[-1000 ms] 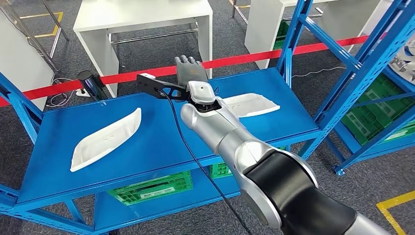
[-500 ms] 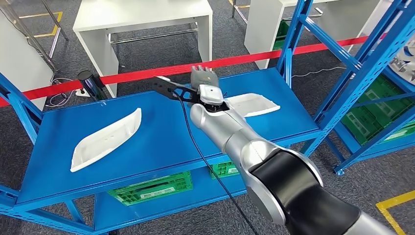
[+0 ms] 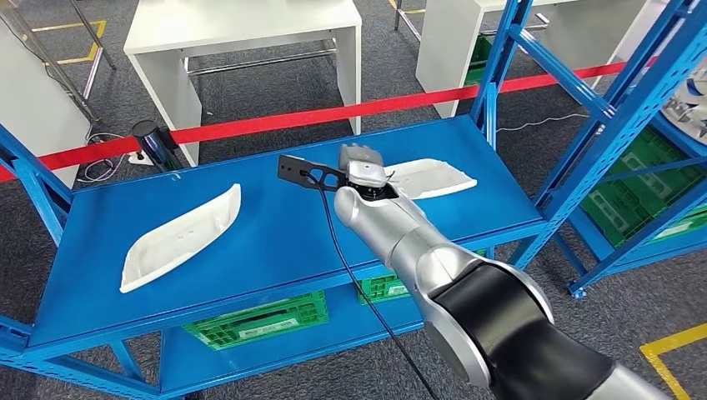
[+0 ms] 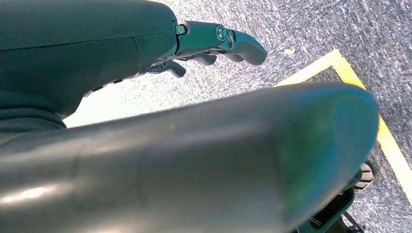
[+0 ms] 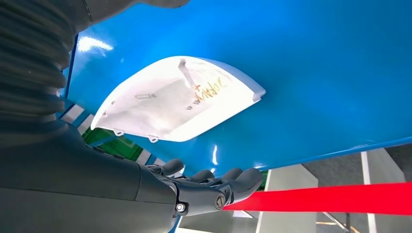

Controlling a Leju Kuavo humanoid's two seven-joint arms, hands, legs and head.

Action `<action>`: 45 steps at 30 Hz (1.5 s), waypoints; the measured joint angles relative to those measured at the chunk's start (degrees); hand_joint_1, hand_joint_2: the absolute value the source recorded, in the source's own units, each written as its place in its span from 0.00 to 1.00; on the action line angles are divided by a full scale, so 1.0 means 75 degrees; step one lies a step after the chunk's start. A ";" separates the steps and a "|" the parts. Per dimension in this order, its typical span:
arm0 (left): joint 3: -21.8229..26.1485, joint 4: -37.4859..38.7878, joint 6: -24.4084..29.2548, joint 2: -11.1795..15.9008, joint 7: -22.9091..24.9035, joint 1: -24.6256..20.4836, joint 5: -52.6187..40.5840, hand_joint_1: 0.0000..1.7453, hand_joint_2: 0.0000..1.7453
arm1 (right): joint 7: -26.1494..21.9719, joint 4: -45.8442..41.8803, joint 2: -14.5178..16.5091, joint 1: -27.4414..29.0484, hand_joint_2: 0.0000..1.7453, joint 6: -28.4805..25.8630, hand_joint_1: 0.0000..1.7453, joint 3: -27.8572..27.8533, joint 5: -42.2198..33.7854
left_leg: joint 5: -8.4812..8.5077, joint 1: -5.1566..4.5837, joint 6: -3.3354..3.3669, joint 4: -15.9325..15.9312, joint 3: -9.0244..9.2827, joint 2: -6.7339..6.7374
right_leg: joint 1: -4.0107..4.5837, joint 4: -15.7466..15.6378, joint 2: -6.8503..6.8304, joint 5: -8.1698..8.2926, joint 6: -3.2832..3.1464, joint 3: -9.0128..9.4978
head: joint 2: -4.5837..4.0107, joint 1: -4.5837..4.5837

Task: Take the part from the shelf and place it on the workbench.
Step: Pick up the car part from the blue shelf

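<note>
Reaching for the pickup, not yet gripping: hovering the right hand [image 3: 359, 159] over the back of the blue shelf [image 3: 275, 242], just beside the nearer white part [image 3: 430, 177], fingers [image 5: 228, 183] loosely bent with nothing between them and apart from the part. Hanging the left hand [image 4: 209, 41] down over the carpet, likewise holding nothing, fingers slack. Judging the next move: lowering the right hand onto the part's near edge, wrapping fingers under the thin rim, then lifting level. Looking at a shallow, curved plastic shell lying hollow side up, smooth and glossy, with small ribs, tabs and some handwriting inside; probably light but slippery on the slick painted metal deck. Leaving a second white part [image 3: 179, 237] of similar boat-like shape lying well apart toward the other end.
</note>
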 joint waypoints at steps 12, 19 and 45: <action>-0.0069 0.0000 0.0000 0.0000 0.0078 -0.0019 0.0015 0.00 0.00 | 0.0485 0.0014 -0.0100 0.0017 1.00 0.0255 0.00 -0.0001 -0.0001 | -0.0001 0.0000 0.0001 0.0000 0.0000 0.0000 | 0.0000 0.0000 0.0000 0.0000 0.0000 0.0000 | 0.0000 0.0000; -0.0108 0.0000 0.0000 0.0000 0.0114 -0.0028 0.0025 0.00 0.00 | 0.0745 0.0055 -0.0200 0.0023 1.00 0.0447 0.00 -0.0053 -0.0053 | -0.0001 0.0000 0.0001 0.0001 0.0000 0.0000 | -0.0001 0.0000 0.0000 0.0002 0.0002 0.0000 | 0.0000 0.0000; -0.0310 0.0000 0.0000 0.0003 0.0088 -0.0019 -0.0009 0.00 0.00 | 0.1150 0.0134 -0.0691 0.0153 1.00 0.1035 0.00 -0.0058 0.0197 | -0.0001 -0.0001 0.0001 0.0003 0.0000 0.0000 | -0.0001 -0.0001 0.0000 0.0002 0.0004 0.0003 | 0.0000 0.0000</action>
